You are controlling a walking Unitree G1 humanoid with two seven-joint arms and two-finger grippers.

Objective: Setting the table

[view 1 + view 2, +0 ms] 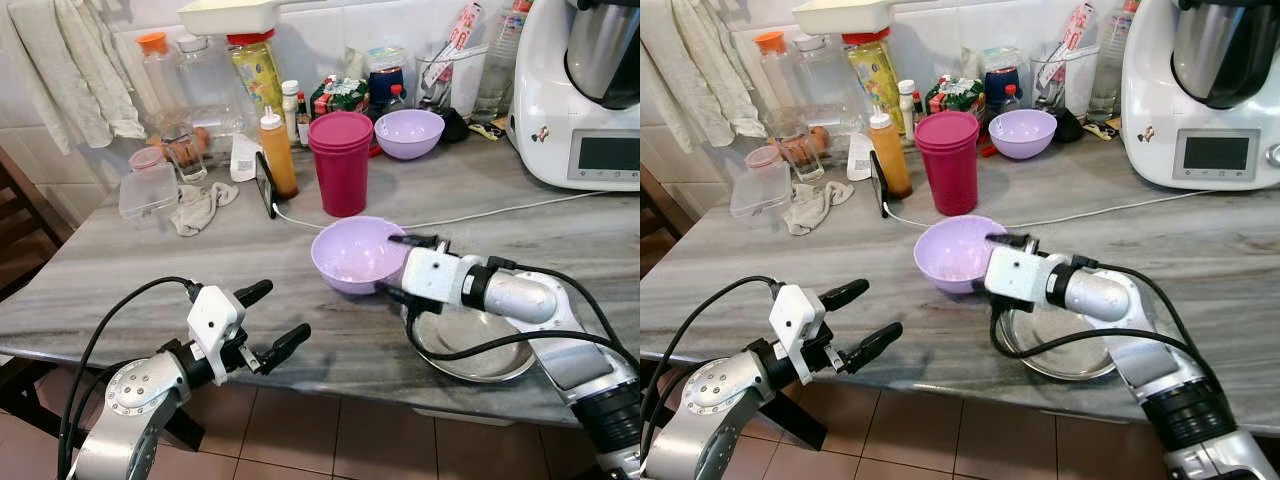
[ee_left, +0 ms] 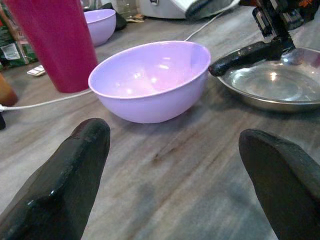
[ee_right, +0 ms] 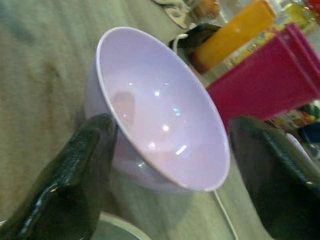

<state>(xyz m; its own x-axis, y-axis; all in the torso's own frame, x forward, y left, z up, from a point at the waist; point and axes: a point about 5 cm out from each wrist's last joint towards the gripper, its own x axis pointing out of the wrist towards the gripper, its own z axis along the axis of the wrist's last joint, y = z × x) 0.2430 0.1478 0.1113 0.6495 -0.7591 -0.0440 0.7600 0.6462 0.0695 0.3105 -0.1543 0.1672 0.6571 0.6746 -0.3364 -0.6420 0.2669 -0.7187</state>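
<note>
— Nearest the camera, what does the robot have out front?
— Its left gripper (image 1: 268, 321), held over the near edge of the grey marbled table (image 1: 150, 290), its fingers above the tabletop. The two black fingers are spread wide with nothing between them, and they point toward the lilac bowl (image 1: 352, 252).

— And the other arm?
— It reaches in from the right, forearm low over the tabletop. The right gripper (image 1: 404, 267) sits at the bowl's right side, fingers parted: one lies over the rim, the other lower, beside the outer wall. The wrist view shows the rim between the two fingers, but whether they press on it cannot be told.

— How does the bowl look?
— Upright, glossy, empty inside, standing on the table near its middle. A shallow steel plate (image 1: 480, 352) lies just beside it, under the right wrist, close to the near edge.

— What crowds the space behind?
— A white cable (image 1: 500, 211) runs across the table right behind the bowl. Beyond that stands a stack of magenta cups (image 1: 341, 163), with an orange squeeze bottle (image 1: 278, 152) and a dark phone (image 1: 265, 185) propped on edge to its left. Farther left lie a crumpled cloth (image 1: 200, 206) and a clear lidded tub (image 1: 147, 186). A second lilac bowl (image 1: 408, 133) sits behind the cups, and a white kitchen machine (image 1: 585, 95) fills the far right corner. Jars and bottles line the tiled wall.
</note>
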